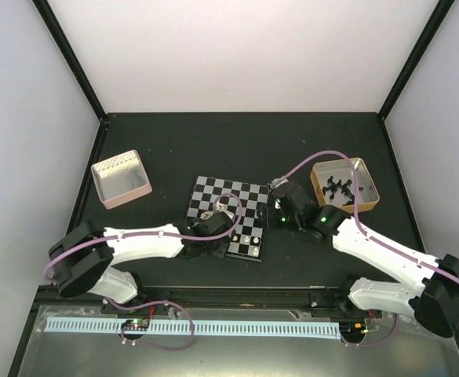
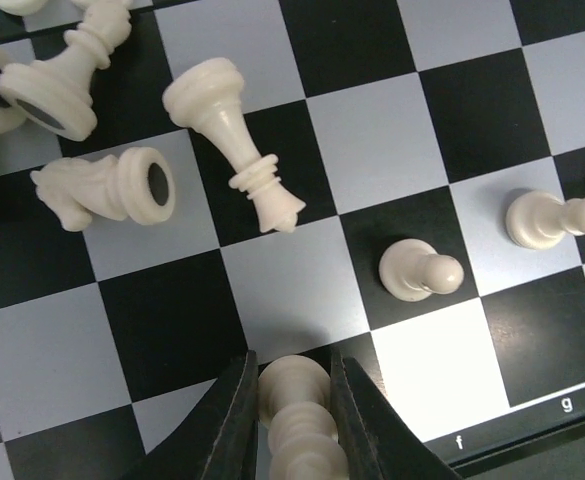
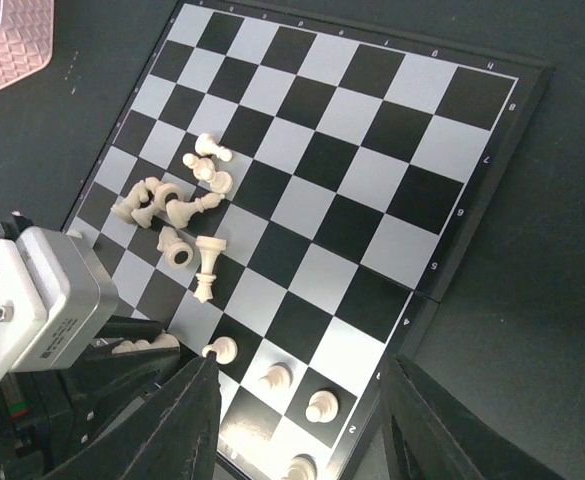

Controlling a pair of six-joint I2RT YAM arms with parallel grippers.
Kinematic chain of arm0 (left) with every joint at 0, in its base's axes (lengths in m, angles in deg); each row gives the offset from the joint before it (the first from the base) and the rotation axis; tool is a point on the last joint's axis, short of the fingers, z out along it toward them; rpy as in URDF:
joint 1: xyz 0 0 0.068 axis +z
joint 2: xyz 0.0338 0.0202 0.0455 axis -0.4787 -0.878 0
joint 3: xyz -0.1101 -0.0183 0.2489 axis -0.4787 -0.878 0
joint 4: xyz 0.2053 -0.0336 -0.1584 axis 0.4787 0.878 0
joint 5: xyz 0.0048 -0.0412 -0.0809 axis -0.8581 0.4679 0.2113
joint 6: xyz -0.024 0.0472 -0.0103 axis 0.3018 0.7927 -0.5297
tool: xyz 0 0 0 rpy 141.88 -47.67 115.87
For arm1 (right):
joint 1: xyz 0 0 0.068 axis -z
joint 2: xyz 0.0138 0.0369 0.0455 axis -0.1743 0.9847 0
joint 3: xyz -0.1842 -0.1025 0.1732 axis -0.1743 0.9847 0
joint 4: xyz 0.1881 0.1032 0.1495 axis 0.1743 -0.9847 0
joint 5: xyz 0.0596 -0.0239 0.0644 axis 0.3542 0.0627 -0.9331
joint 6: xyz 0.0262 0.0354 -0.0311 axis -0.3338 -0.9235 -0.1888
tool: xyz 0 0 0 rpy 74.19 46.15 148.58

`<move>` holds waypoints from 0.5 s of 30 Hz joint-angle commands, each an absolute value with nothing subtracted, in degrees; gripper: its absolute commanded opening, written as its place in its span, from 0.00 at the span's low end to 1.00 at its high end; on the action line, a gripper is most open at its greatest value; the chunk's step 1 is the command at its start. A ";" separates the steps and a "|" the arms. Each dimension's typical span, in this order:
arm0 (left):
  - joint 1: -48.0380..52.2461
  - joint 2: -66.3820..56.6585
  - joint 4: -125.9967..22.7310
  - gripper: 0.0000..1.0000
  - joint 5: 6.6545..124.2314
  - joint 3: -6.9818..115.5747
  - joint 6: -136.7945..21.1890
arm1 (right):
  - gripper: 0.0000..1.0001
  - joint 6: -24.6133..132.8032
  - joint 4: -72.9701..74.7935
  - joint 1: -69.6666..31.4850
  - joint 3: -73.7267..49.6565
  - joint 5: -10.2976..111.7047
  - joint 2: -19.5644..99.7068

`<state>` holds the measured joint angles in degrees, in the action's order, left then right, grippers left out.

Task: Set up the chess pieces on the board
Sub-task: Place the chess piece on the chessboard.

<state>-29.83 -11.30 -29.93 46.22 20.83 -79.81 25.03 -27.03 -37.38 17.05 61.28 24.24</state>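
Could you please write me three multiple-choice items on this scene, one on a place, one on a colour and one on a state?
1. Seen from the top camera, where is the tin of black pieces relative to the board? A: on it. B: left of it. C: right of it.
2. What colour is the other tin? A: pink. B: blue. C: green.
3. What is between the fingers of the left gripper? A: nothing. B: a white piece. C: a black piece.

Answers:
1. C, because the tin lies on the table off the board's right side.
2. A, because its walls look pale pink in the top view.
3. B, because the left wrist view shows the dark fingers set against both sides of a cream piece.
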 commanded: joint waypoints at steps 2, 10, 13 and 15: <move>-29.58 -10.99 -30.12 0.12 51.89 21.51 -77.93 | 0.44 26.09 -26.52 -37.03 17.31 64.38 22.97; -29.58 -11.19 -30.02 0.13 53.01 21.38 -77.90 | 0.44 26.26 -26.02 -37.01 17.11 63.91 23.96; -29.60 -10.86 -29.54 0.15 52.86 21.40 -78.19 | 0.44 26.28 -25.59 -36.99 17.15 63.52 24.20; -29.58 -10.29 -28.57 0.17 52.24 21.69 -78.53 | 0.44 26.21 -25.38 -37.03 17.04 63.00 24.29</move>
